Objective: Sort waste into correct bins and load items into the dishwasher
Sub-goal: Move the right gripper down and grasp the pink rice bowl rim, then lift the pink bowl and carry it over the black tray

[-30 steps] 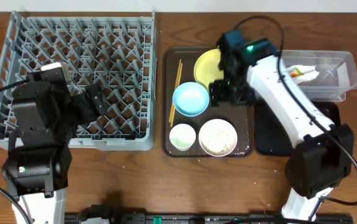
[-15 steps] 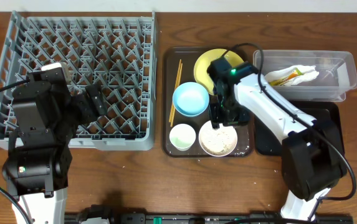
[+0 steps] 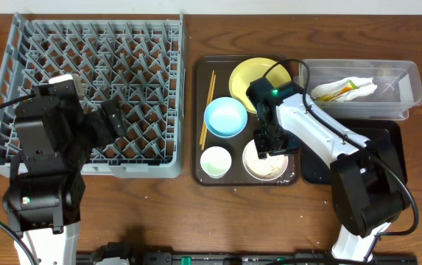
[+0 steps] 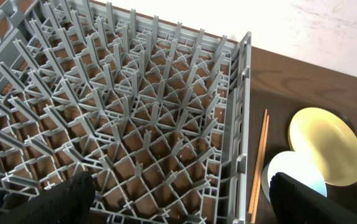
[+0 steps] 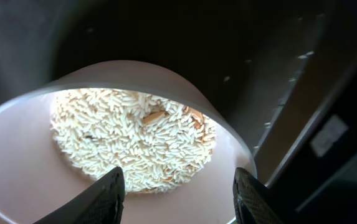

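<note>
right gripper [image 5: 178, 186] sits low over the white bowl [image 3: 258, 169], near-right corner of the brown tray [image 3: 234, 177]; fingers apart, rice [image 5: 134, 140] showing between them. My read: lining up on the rim so the scraps can be tipped into a bin, clear box [image 3: 409, 81] or black tray [image 3: 391, 129], both just right of the brown tray. Bowl's near rim is cut off in the wrist view, so rim contact can't be told. Left gripper [image 4: 181, 186] is wide open and parked over the rack [image 3: 93, 44], left of the brown tray, likely waiting for dishes
</note>
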{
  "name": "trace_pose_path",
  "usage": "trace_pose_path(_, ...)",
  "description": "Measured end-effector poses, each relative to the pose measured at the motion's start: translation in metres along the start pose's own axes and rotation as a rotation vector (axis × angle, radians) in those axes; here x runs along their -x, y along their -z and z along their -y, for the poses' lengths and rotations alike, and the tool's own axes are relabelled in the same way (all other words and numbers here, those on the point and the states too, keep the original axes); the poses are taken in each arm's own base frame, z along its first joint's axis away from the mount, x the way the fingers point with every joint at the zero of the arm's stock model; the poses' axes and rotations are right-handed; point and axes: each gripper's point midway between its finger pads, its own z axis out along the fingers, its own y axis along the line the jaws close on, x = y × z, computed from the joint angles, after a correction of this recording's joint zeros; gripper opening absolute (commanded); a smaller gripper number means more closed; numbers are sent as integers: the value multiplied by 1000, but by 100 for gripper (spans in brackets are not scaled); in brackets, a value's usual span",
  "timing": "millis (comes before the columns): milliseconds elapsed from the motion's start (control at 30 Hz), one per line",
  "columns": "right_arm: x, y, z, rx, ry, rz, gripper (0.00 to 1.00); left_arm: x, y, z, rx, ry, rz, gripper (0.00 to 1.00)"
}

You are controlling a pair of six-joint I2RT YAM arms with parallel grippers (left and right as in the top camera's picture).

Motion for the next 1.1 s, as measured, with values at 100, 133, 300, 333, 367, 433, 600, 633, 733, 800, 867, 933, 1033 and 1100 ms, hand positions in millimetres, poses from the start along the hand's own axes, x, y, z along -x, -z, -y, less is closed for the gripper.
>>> trace_pose_path(100, 4, 0, 6, -36, -3, 19, 54, 0, 0, 0, 0, 0, 0, 90)
trace_pose_path(133, 5, 0, 8, -42, -3, 23, 54, 0, 0, 0, 0, 0, 0, 90)
trace_pose_path(300, 11, 6, 6, -35, -6, 44, 53, 0, 0, 0, 0, 0, 0, 90)
trace_pose_path(333, 14, 9, 3, -18, -5, 52, 54, 0, 0, 0, 0, 0, 0, 90)
trace_pose_path(367, 17, 13, -1, 2, -4, 62, 54, 0, 0, 0, 0, 0, 0, 90)
trace_pose_path(433, 24, 23, -12, 55, 2, 87, 55, 0, 0, 0, 0, 0, 0, 90)
trace_pose_path(600, 28, 34, -45, 158, 30, 112, 52, 0, 0, 0, 0, 0, 0, 90)
trace_pose_path(633, 25, 34, -52, 166, 31, 110, 50, 0, 0, 0, 0, 0, 0, 90)
trace_pose_path(733, 20, 34, -67, 173, 11, 114, 46, 0, 0, 0, 0, 0, 0, 90)
trace_pose_path(800, 16, 31, -72, 153, -18, 114, 45, 0, 0, 0, 0, 0, 0, 90)
trace_pose_path(867, 12, 27, -72, 119, -49, 114, 43, 0, 0, 0, 0, 0, 0, 90)
trace_pose_path(933, 9, 23, -71, 86, -73, 120, 42, 0, 0, 0, 0, 0, 0, 90)
trace_pose_path(1033, 7, 16, -70, 59, -97, 130, 38, 0, 0, 0, 0, 0, 0, 90)
trace_pose_path(1100, 6, 11, -68, 45, -107, 133, 33, 0, 0, 0, 0, 0, 0, 90)
